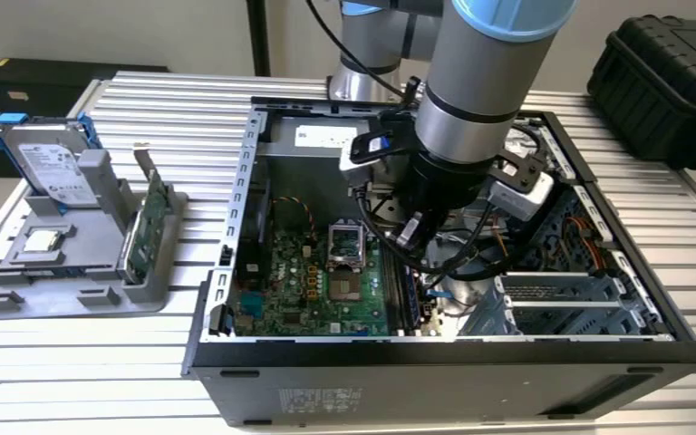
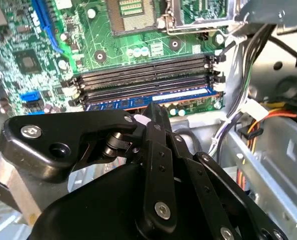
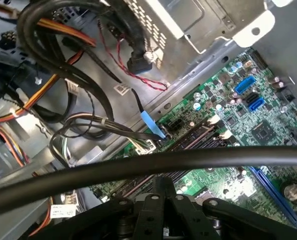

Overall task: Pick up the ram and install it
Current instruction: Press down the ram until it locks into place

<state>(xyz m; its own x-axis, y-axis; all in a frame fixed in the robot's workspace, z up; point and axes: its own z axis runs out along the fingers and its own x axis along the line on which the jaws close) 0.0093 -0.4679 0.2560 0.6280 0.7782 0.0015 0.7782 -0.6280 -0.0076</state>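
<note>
The ram (image 2: 181, 95), a long thin blue stick, stands on edge in the motherboard (image 2: 138, 50) slot closest to my gripper, beside three empty black slots (image 2: 143, 75). My gripper (image 2: 152, 108) is shut, its black fingers together, their tips at the middle of the ram's upper edge. I see nothing held between them. In the exterior view the gripper (image 1: 411, 237) hangs low inside the open computer case (image 1: 445, 353), over the motherboard's (image 1: 312, 281) edge towards that view's right. In the first wrist view the gripper (image 3: 161, 189) rises behind a thick black cable (image 3: 148, 162).
Cable bundles (image 1: 469, 258) and a drive cage (image 1: 565, 304) crowd the case beside the arm. The processor socket (image 1: 345, 249) lies just past the slots. Outside, at the exterior view's left, a grey holder (image 1: 33, 290) carries a silver drive (image 1: 52, 163) and a green card (image 1: 155, 217).
</note>
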